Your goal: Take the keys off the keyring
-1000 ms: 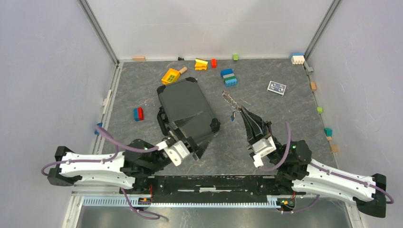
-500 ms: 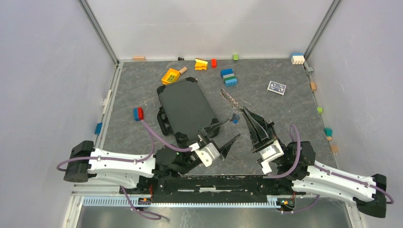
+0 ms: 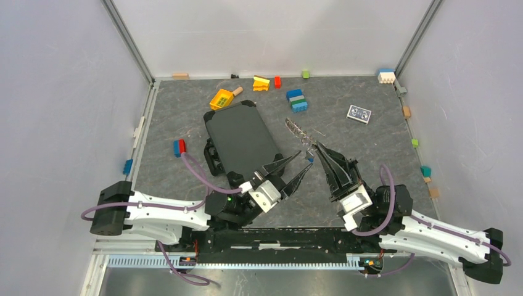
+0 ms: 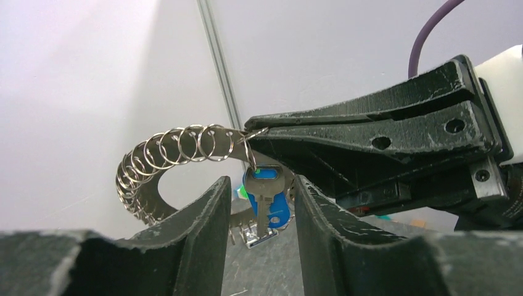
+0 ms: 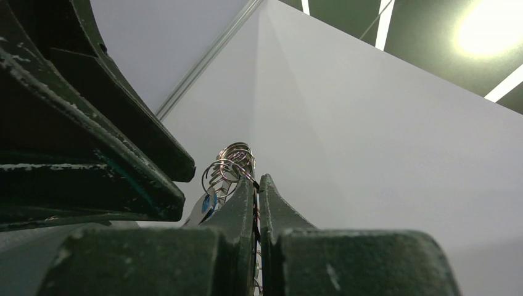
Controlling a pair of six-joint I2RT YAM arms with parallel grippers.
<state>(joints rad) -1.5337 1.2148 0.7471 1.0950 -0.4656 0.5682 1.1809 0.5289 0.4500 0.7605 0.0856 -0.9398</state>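
My right gripper [image 3: 320, 150] is shut on the keyring [image 3: 299, 130] and holds it off the table; the ring trails up and left from the fingertips as a row of small wire loops. In the left wrist view the keyring [image 4: 179, 145] curves out from the right gripper's black fingers [image 4: 370, 142]. A grey key on a blue-headed key [image 4: 266, 197] hangs from it between my left fingers. My left gripper [image 3: 288, 169] is open around that hanging key, its jaws apart and not touching it. In the right wrist view the shut fingertips [image 5: 247, 191] pinch the ring [image 5: 231, 161].
A black case [image 3: 242, 140] lies just left of both grippers. Toy bricks sit along the back: a yellow one [image 3: 221, 98], a blue-green stack [image 3: 297, 100], a red one [image 3: 179, 147]. A small card box [image 3: 359, 113] lies at the back right.
My left arm swung right from the black case to the keyring and now stands open around the hanging key. My right gripper rose slightly, still holding the ring.
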